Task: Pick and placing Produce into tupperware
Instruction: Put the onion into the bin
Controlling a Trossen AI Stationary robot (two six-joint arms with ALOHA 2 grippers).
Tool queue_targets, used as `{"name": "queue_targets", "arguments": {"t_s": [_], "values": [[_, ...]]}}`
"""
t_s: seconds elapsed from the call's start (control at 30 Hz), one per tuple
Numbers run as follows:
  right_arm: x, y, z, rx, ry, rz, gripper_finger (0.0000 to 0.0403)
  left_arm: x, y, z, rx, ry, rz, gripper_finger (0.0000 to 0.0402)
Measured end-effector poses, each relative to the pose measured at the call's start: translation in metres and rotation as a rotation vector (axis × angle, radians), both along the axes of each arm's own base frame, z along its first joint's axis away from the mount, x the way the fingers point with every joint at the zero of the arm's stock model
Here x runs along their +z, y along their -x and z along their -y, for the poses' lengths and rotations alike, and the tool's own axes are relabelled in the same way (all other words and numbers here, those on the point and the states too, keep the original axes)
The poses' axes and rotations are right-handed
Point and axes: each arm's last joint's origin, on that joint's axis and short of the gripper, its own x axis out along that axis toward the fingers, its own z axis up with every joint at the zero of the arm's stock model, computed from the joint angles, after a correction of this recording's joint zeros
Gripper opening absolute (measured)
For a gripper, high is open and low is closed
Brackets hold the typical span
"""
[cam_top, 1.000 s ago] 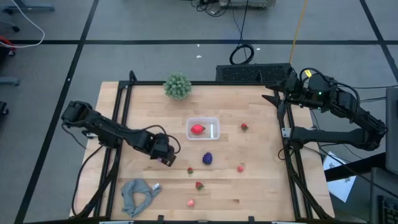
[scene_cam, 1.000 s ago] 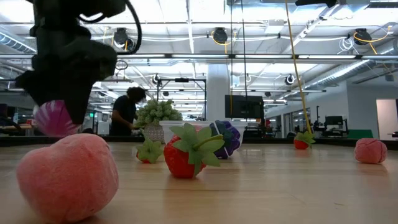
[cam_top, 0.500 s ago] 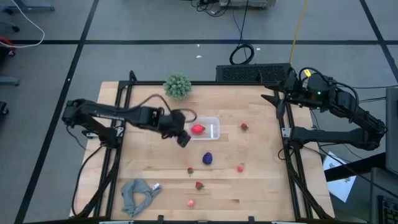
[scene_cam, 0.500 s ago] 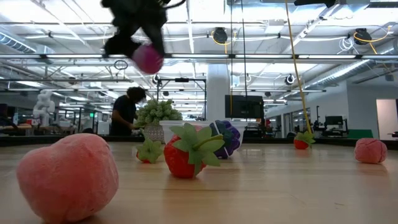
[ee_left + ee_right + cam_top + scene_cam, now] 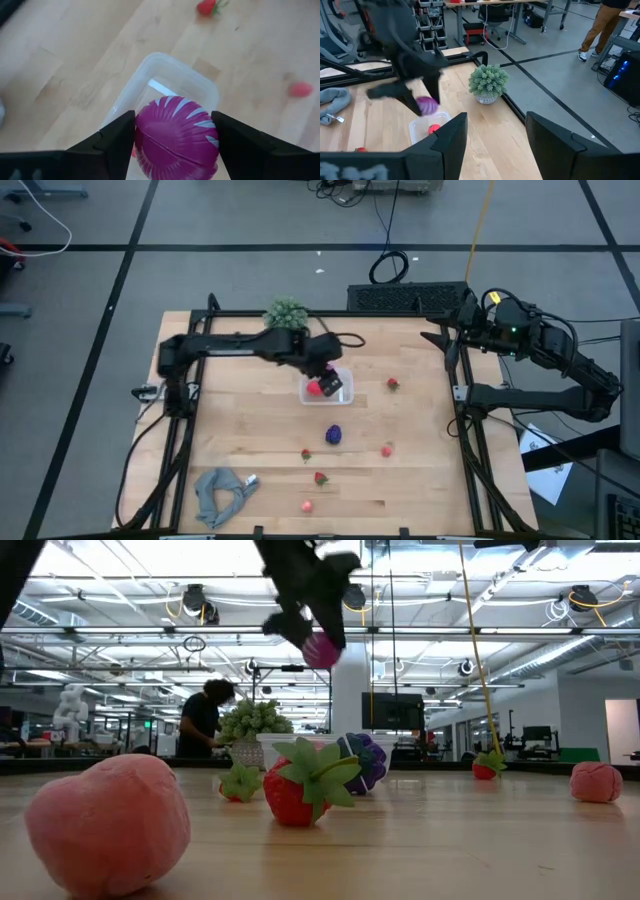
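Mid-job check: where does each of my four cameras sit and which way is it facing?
High: overhead, straight down; both arms, tupperware.
Low: tabletop height, level across; left arm overhead, strawberry near.
Left wrist: past its fingers gripping magenta produce, above the tupperware.
Right wrist: from the table edge, over its fingers toward the green potted plant.
All four show the magenta produce.

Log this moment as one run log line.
left pincer: holds magenta produce over tupperware | right pincer: open, parked at table edge

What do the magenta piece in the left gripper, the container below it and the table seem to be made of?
Magenta piece: probably soft fabric or plush, matte with white stripes, held by the left gripper.
Container: clear, glossy plastic; the table shows through its wall.
Table: pale wood, with visible grain and plank seams.
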Motion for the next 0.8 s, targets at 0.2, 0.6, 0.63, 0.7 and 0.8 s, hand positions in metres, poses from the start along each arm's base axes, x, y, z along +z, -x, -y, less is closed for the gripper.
{"name": "queue_targets", "arguments": {"t_s": [0.2,0.6,0.63,0.7,0.8], "values": [[-0.001,0.0,0.0,0.005,0.009,-0.015,0.0193,-0.028,-0.024,-0.019,-0.028,0.017,-0.101,0.0248],[-0.001,-0.001,0.0,0.013,0.027,-0.03,0.0193,-0.078,-0.045,-0.019,-0.046,0.007,-0.197,0.0248],[-0.002,-0.002,0.001,0.012,0.027,-0.031,0.0193,-0.081,-0.047,-0.018,-0.049,-0.001,-0.194,0.0248],[-0.002,-0.002,0.001,0.013,0.025,-0.035,0.0193,-0.086,-0.05,-0.015,-0.059,-0.018,-0.192,0.0248],[-0.003,-0.005,0.002,0.013,0.022,-0.044,0.0193,-0.087,-0.053,-0.013,-0.068,-0.052,-0.183,0.0248]]}}
